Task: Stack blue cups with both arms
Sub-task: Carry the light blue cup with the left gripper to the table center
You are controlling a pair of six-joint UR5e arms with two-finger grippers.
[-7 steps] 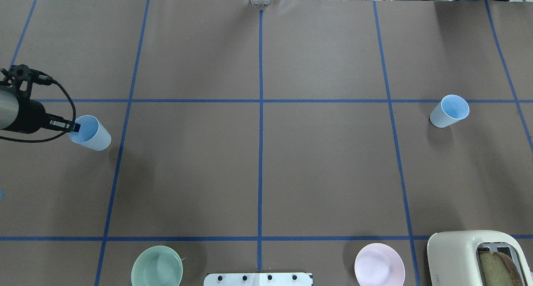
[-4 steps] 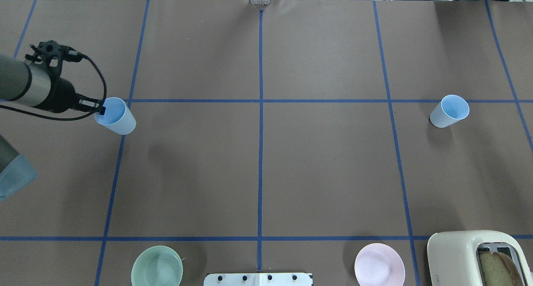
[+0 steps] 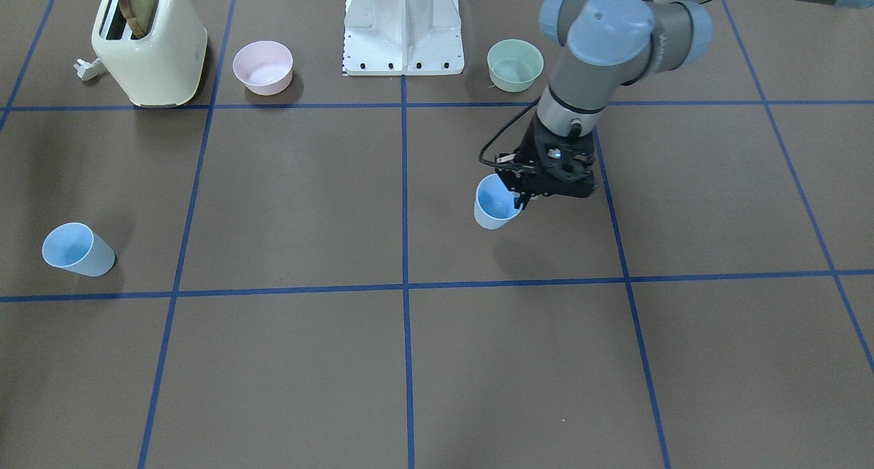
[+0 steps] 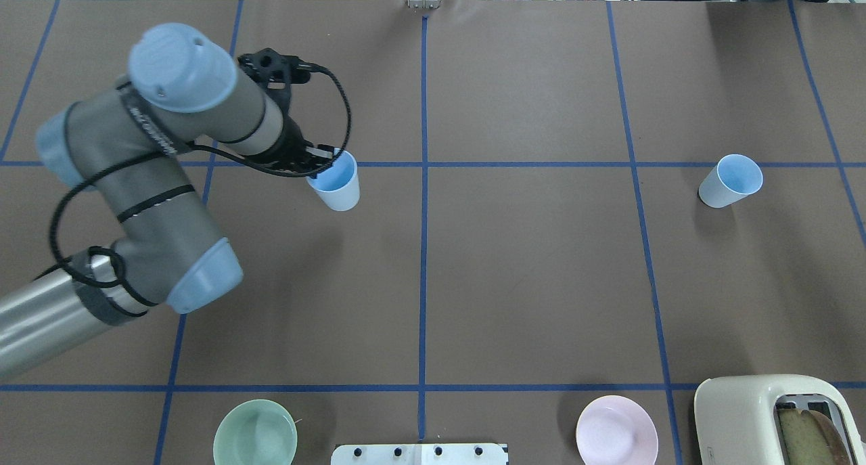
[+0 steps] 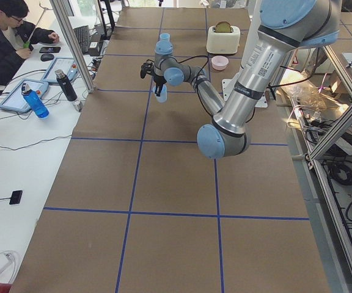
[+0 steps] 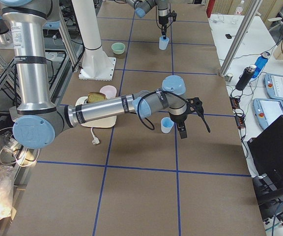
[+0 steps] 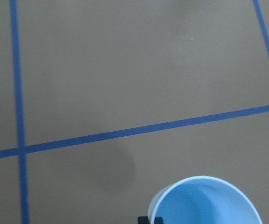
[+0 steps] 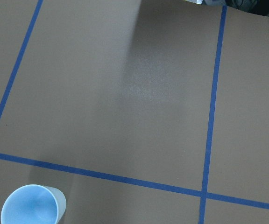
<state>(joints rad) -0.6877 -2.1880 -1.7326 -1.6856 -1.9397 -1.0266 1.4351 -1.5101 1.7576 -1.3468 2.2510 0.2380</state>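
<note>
My left gripper (image 4: 319,162) is shut on the rim of one blue cup (image 4: 336,184) and holds it upright above the table, left of the centre line. It also shows in the front view (image 3: 495,208) under the gripper (image 3: 522,197), and in the left wrist view (image 7: 204,205). The other blue cup (image 4: 731,181) stands upright alone at the right, also in the front view (image 3: 75,250) and the right wrist view (image 8: 31,206). My right gripper (image 6: 183,132) shows only in the exterior right view, close to that cup (image 6: 167,124); I cannot tell whether it is open or shut.
A pale green bowl (image 4: 255,438), a pink bowl (image 4: 616,430) and a cream toaster (image 4: 758,411) with bread stand along the near edge, beside the white mounting base (image 4: 419,453). Blue tape lines grid the brown table.
My left arm has swung right from the table's left edge toward the centre line, carrying the blue cup with it. The right-hand cup has not moved.
</note>
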